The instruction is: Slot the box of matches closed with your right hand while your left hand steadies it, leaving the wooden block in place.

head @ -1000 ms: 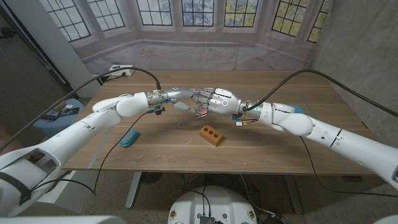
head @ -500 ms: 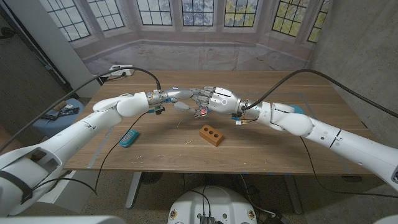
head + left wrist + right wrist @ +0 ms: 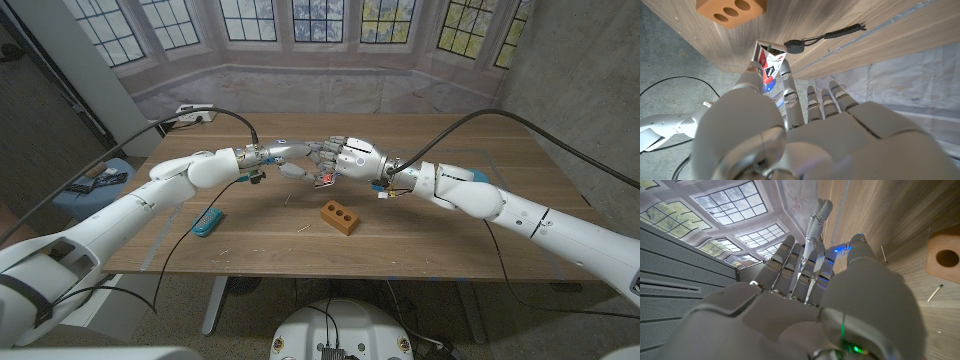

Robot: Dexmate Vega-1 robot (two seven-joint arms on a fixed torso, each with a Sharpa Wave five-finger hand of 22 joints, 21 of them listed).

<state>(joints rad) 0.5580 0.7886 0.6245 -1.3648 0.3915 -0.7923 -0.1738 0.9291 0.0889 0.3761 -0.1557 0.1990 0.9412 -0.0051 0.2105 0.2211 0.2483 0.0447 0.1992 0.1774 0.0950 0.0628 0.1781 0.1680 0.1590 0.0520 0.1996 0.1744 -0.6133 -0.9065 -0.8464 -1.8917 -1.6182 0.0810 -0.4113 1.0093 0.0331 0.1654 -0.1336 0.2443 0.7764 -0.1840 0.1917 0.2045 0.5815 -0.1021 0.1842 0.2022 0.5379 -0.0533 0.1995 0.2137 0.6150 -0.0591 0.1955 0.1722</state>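
Above the middle of the wooden table (image 3: 440,225), the robot's two hands meet fingertip to fingertip, raised off the surface. The left hand (image 3: 292,160) grasps the small red, white and blue cardboard box of matches (image 3: 768,64), pinched between thumb and fingers; in the left wrist view its tray end stands slightly out of the sleeve. The right hand (image 3: 350,160) reaches in from the opposite side with its fingers (image 3: 805,255) interlaced among the left hand's; whether they press on the box or merely lie beside it cannot be told. In the head view the box shows as a small red patch between the two hands. The orange-brown wooden block with round holes (image 3: 340,217) lies on the table nearer the robot, apart from both hands. A few loose matchsticks (image 3: 933,293) lie scattered near it. A teal oblong object (image 3: 207,222) rests on the table under the left arm.
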